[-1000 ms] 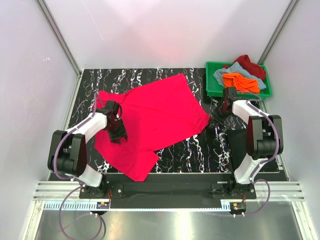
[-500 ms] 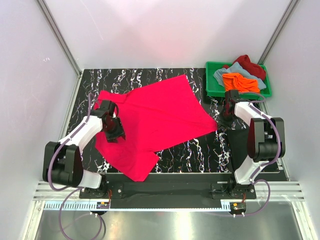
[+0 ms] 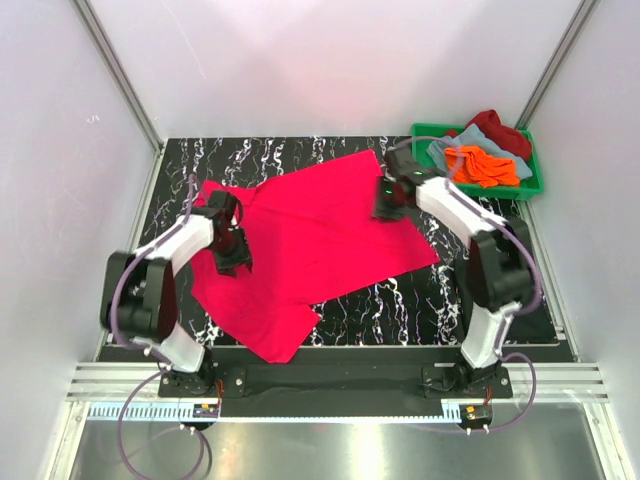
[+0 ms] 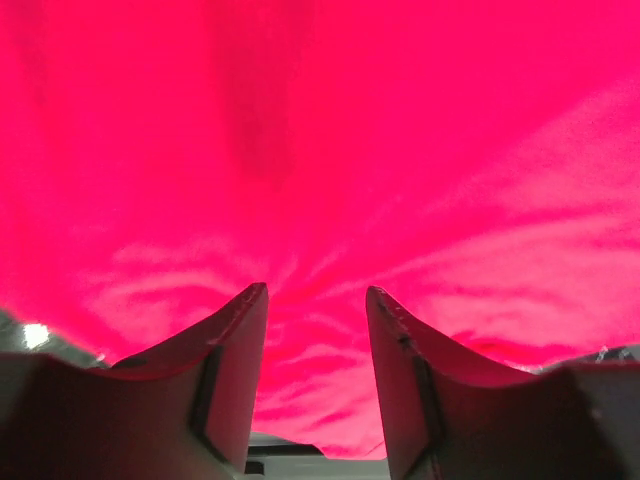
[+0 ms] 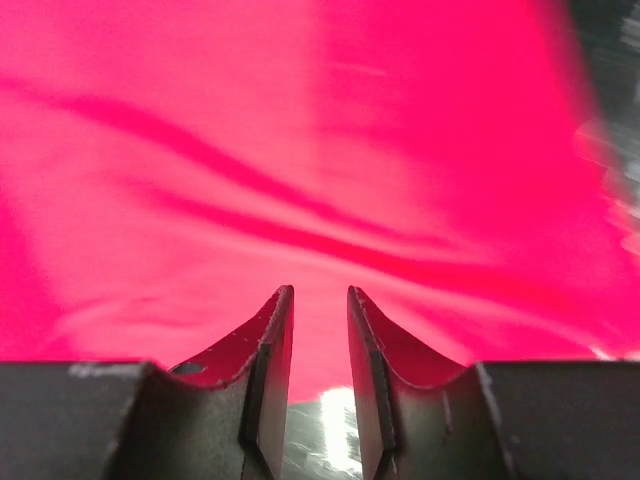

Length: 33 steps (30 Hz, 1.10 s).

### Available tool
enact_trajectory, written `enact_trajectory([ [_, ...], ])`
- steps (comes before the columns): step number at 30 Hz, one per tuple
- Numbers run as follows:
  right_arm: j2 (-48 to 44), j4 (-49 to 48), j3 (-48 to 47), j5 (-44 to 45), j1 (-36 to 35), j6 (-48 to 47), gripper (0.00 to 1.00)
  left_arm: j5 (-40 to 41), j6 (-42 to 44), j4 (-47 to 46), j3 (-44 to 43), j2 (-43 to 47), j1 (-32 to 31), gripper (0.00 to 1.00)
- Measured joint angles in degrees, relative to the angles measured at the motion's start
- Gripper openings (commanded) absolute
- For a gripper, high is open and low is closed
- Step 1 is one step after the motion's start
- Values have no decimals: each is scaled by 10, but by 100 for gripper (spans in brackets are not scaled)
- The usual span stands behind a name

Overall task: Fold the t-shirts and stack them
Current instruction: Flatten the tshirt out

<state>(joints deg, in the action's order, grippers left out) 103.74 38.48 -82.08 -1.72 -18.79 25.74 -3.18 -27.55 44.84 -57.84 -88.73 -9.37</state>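
Observation:
The bright pinkish-red t-shirt (image 3: 320, 230) lies spread out, skewed, on the black marbled table (image 3: 400, 300). My left gripper (image 3: 236, 262) hangs low over the shirt's left part, near a sleeve. In the left wrist view (image 4: 316, 295) its jaws stand apart over wrinkled red cloth (image 4: 320, 150), with nothing between them. My right gripper (image 3: 383, 208) is at the shirt's far right edge. In the right wrist view (image 5: 320, 292) its jaws stand a narrow gap apart over the cloth's edge (image 5: 300, 150), with bare table showing between them.
A green crate (image 3: 425, 180) stands at the back right, holding an orange shirt (image 3: 480, 165), a grey-blue shirt (image 3: 445, 148) and a dark red shirt (image 3: 500, 130). White walls close in the table on three sides.
The right arm has swung from the shirt's right corner beside the crate to the shirt's far right edge. That corner now lies further right. The left gripper has barely moved.

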Motion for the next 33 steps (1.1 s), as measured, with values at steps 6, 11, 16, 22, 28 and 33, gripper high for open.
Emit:
enact_trajectory([
  [6,143,-16,-87,-54,-66,0,33,-13,-30,-19,5,-77,-18,47],
  [11,170,-7,-63,-50,-54,1,32,-28,-56,-25,16,-75,-51,47],
  [16,117,-36,24,-55,-21,5,33,-55,-71,-43,51,-45,-62,48],
  [22,73,-37,81,-53,16,-7,35,-58,-48,-20,42,-3,-59,61],
  [28,70,-7,65,-72,16,-20,38,-93,-39,-50,-99,-29,12,57],
  [33,52,4,30,-107,16,-20,40,-148,-77,-173,-177,-134,46,50],
])
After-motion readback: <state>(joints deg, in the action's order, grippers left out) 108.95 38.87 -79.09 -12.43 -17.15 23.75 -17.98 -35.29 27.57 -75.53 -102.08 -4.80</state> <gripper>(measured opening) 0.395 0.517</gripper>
